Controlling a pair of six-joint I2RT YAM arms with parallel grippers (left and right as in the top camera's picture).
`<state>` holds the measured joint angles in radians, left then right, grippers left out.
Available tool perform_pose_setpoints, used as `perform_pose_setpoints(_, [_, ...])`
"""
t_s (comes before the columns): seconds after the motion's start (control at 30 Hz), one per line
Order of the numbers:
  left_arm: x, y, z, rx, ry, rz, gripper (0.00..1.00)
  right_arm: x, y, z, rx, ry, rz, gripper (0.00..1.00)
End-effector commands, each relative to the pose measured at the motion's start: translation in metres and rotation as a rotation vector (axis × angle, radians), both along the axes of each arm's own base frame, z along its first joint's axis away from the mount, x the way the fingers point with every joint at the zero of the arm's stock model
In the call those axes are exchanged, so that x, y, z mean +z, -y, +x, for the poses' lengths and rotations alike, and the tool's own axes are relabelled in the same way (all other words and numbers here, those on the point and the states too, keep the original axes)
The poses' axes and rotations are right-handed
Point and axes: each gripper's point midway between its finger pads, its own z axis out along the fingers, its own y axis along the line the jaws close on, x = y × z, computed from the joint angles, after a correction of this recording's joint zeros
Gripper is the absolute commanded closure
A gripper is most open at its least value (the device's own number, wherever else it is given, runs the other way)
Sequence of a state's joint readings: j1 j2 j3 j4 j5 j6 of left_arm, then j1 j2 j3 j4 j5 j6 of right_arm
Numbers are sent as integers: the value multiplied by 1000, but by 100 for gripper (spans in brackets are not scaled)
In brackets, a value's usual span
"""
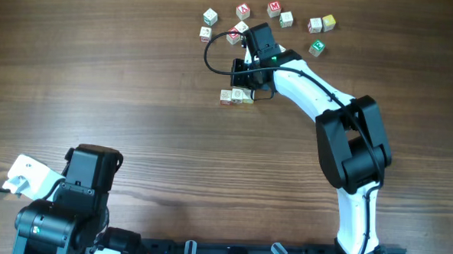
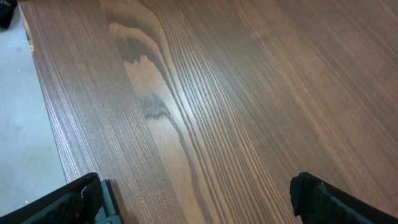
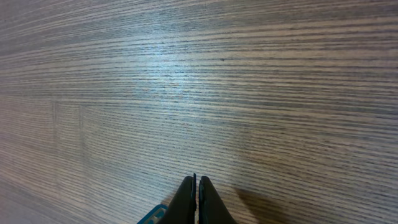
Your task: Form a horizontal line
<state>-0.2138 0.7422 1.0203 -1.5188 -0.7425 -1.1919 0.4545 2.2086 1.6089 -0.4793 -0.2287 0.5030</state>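
The horizontal line [image 1: 236, 97] is a short row of about three pale cubes set side by side on the wooden table, near the centre in the overhead view. My right gripper [image 1: 244, 80] hovers just behind the row, at its right end. In the right wrist view its fingers [image 3: 196, 182] are shut with nothing between them, over bare wood, and a blue-edged cube shows in part at the bottom, by the fingers. My left gripper [image 2: 202, 208] is open and empty over bare table; its arm [image 1: 82, 186] rests at the front left corner.
Several loose cubes lie at the back: pale ones [image 1: 209, 17], red-faced ones [image 1: 243, 10] [image 1: 274, 7], a green one [image 1: 316, 47], a yellowish one [image 1: 328, 23]. A black cable [image 1: 208, 59] loops left of the right wrist. The table's left edge [image 2: 46, 118] shows in the left wrist view.
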Motion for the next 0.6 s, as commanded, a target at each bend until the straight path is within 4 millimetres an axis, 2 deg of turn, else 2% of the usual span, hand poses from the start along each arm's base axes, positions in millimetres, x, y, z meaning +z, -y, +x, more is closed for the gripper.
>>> perform_pose_setpoints(0.0, [0,-2,-1,25,15,-3,0,-4,-3,0,-10,-25,14,95])
perform_pose_setpoints(0.57, [0,-2,-1,25,15,-2,0,-7,-1,-6,-33,-63,10,96])
